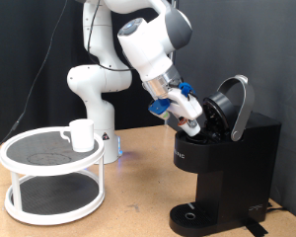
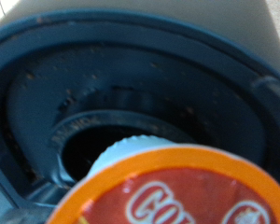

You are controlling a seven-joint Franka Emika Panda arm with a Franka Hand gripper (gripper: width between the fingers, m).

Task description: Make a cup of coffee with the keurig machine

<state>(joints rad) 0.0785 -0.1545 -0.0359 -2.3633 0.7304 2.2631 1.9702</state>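
The black keurig machine stands at the exterior view's right with its rounded lid hinged open. My gripper reaches into the open top from the left. In the wrist view an orange-topped pod sits close to the camera, held over the dark round pod chamber of the machine. My fingers do not show in the wrist view. The small white cup stands on the top shelf of a white round rack at the exterior view's left, far from the gripper.
The white two-tier round rack with dark mesh shelves takes up the table's left. The arm's white base stands behind it. The machine's round drip base is at the bottom, with nothing on it.
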